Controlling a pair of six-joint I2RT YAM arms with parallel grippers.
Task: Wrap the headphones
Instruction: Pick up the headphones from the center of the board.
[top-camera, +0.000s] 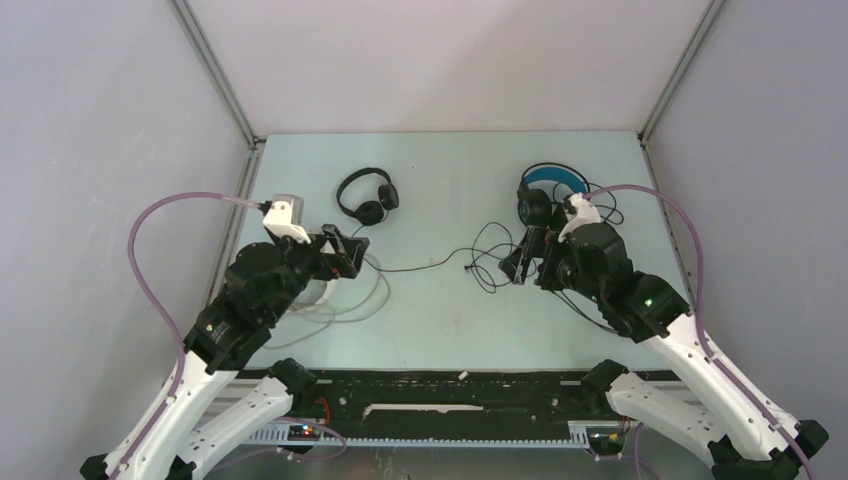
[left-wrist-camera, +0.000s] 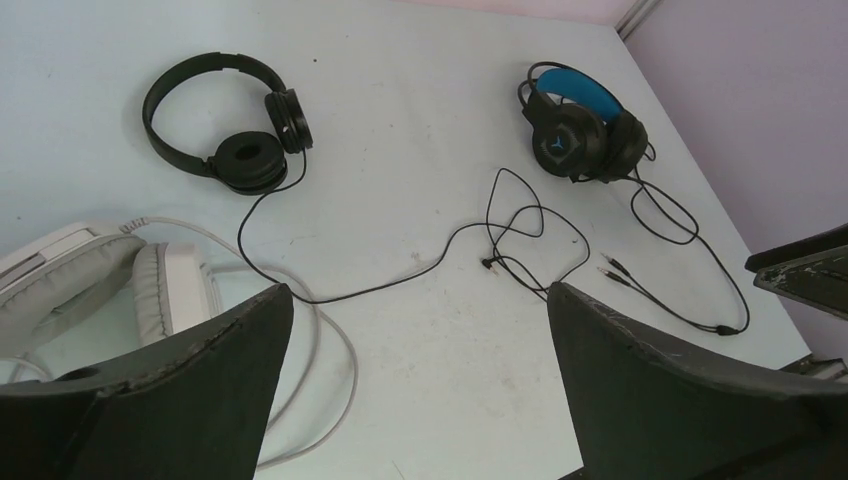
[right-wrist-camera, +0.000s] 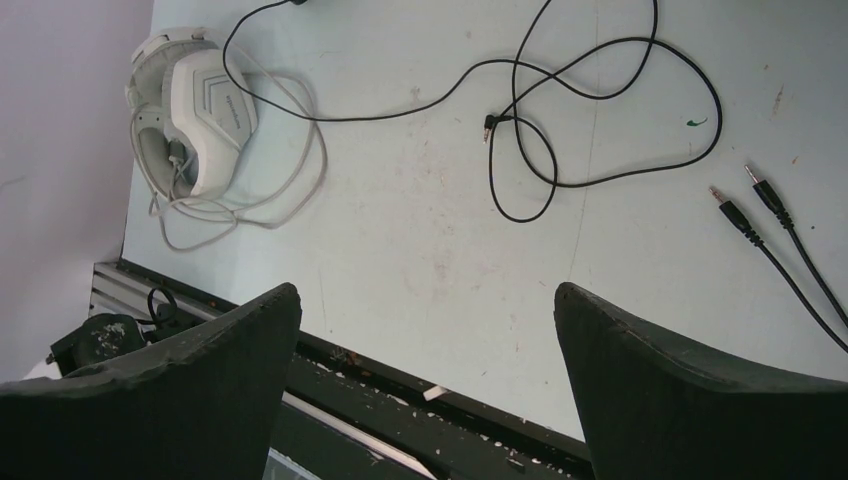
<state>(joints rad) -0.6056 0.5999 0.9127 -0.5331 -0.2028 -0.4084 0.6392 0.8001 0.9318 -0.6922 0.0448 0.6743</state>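
Black left gripper (left-wrist-camera: 417, 300) wide open, holds nothing, hangs just beside white headphones (left-wrist-camera: 90, 290). Right gripper (right-wrist-camera: 428, 290) wide open too, empty, above loose black cord (right-wrist-camera: 488, 123). Small black headphones (left-wrist-camera: 247, 160) far back; blue-band headphones (left-wrist-camera: 585, 125) back right. No cord wrapped yet, so open fingers look ready to grab.

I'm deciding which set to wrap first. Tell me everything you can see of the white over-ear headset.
The white over-ear headset lies free on its side near the table's near-left corner. Its white plastic earcup shows angular moulded lines; cushions and headband look pale grey and padded. Its white cable sprawls in loose loops around it, unwrapped. A black cable appears to cross those loops.
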